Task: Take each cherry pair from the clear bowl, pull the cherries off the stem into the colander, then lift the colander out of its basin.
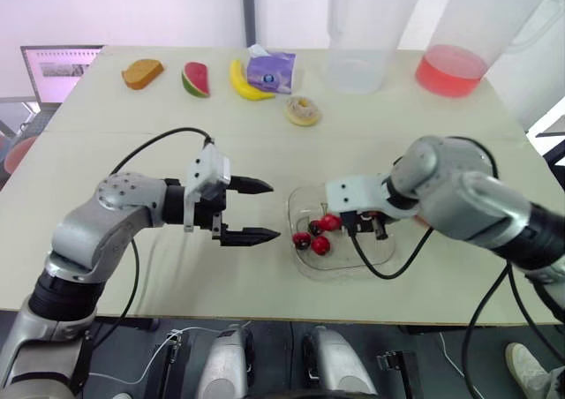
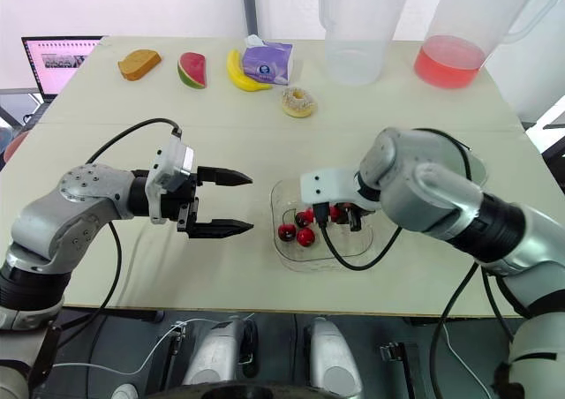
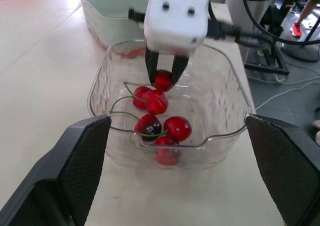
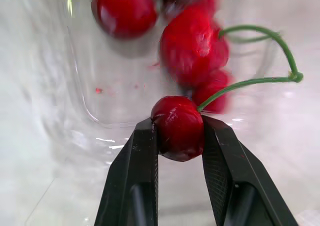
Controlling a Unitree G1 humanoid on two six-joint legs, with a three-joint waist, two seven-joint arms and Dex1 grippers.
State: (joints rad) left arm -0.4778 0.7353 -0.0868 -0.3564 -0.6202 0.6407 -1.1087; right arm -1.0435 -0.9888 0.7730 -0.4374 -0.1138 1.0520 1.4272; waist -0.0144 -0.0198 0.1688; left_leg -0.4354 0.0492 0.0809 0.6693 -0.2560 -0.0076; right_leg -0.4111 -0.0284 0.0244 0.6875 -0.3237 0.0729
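The left gripper [image 1: 272, 210] hangs over the tabletop [image 1: 106, 152], just left of the clear bowl [image 3: 227, 91]. Its fingers are spread wide, hold nothing and point at the bowl. The bowl sits near the front edge and holds red cherries [image 1: 320, 244] on green stems (several overlap). The right gripper [image 3: 165, 72] reaches down into the bowl, its fingers clamped on the sides of one cherry [image 4: 177, 128] whose stem [image 4: 250, 83] is attached. A pale green basin [image 3: 107, 11] stands just past the bowl. Along the far edge lie a bread slice [image 1: 142, 72], watermelon slice [image 1: 196, 79], banana [image 1: 243, 81], tissue pack [image 1: 271, 71], doughnut [image 1: 303, 110], clear pitcher [image 1: 366, 37] and a pitcher of red liquid [image 1: 468, 46].
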